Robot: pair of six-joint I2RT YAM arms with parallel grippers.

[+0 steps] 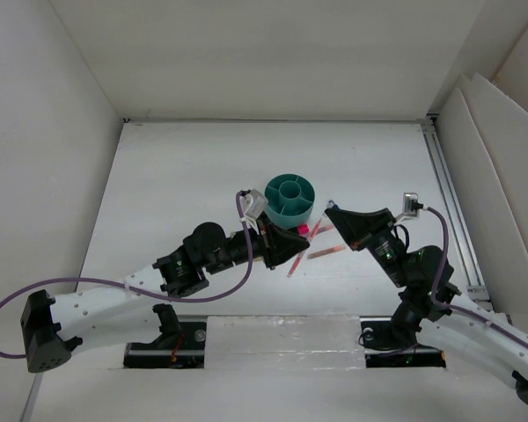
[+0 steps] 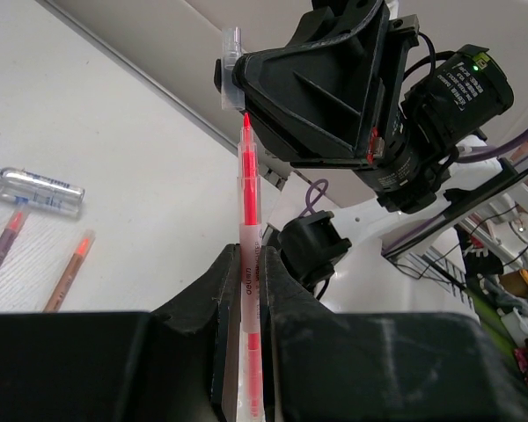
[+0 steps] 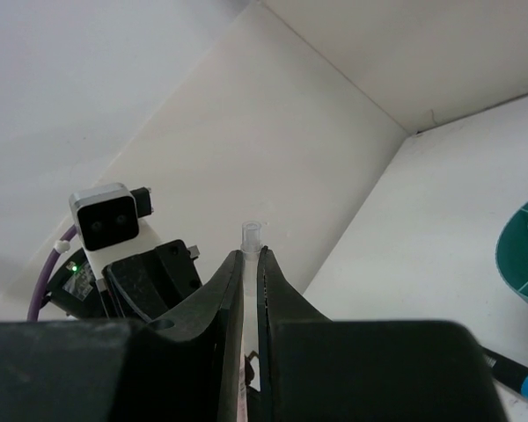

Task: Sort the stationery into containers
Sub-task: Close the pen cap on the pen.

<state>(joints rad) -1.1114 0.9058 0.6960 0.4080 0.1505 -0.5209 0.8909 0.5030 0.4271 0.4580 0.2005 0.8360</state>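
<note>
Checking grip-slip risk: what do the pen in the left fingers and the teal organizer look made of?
The pen: translucent plastic barrel, seemingly smooth; its red core shows through. The teal organizer: probably opaque moulded plastic, judging by its even colour and thin dividers.

Bright, even, diffuse light; faint soft shadows; near foreground of wrist views blurred.

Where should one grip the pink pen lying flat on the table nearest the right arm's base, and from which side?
Mid-barrel on the pink pen, from straight above, fingers closing across its length. It lies flat and thin on the table, so only its long sides offer a hold; one end nears another pen.
</note>
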